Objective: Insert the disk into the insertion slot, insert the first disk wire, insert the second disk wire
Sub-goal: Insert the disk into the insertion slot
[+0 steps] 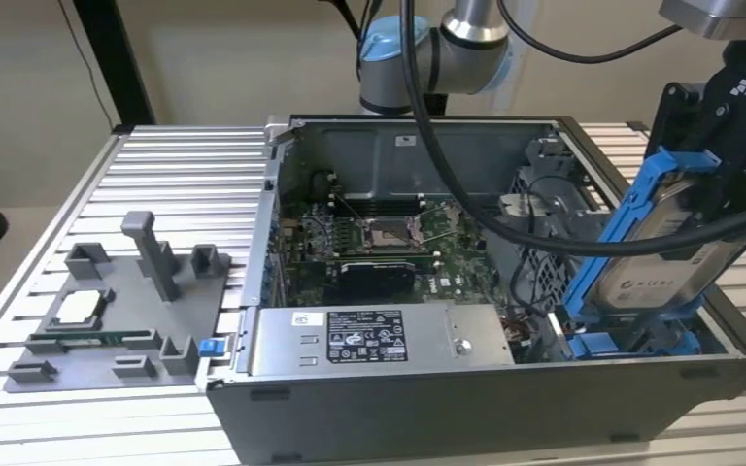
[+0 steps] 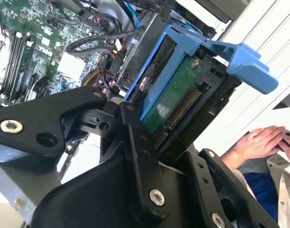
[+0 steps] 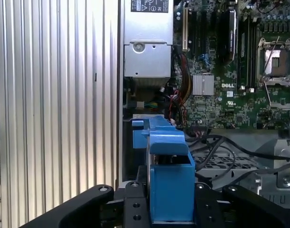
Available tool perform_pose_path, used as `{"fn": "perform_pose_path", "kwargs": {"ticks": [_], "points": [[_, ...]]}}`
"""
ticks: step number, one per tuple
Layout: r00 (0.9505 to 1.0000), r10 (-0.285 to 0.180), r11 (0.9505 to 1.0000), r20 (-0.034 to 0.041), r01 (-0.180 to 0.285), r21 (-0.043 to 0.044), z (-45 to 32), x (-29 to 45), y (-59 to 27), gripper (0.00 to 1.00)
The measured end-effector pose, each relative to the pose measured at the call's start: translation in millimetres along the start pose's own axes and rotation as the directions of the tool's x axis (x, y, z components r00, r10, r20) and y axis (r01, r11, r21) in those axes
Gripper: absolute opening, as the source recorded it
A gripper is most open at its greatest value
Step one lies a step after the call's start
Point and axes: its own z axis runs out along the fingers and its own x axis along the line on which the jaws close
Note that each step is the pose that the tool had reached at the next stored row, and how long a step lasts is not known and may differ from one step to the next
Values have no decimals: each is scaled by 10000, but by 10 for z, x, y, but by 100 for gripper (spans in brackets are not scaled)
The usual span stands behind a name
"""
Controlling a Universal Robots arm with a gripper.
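Gripper (image 1: 717, 180): jaws pinching the disk (image 1: 659, 262) by its upper end, at the exterior view's right.
Disk pose: steeply tilted in its blue carrier, label outward, lower end close over the insertion slot (image 1: 632, 342); contact cannot be told.
Slot place: blue rails in the computer case (image 1: 477, 408), beside the power-supply box (image 1: 373, 340).
Bystander: a person's hand (image 2: 263, 140) beyond the case in the second wrist view.

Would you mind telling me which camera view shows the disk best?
The exterior view: the disk shows its silver labelled face and blue carrier, tilted over the case. The second wrist view shows its green circuit board and connector; the first wrist view shows the blue carrier end-on.
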Motion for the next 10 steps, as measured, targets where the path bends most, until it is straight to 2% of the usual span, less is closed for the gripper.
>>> {"fn": "perform_pose_path", "kwargs": {"ticks": [3,10], "points": [[10000,-3,10000,58,3,-1,34,0,-3,0],[10000,-6,10000,84,6,-22,111,0,-39,0]]}}
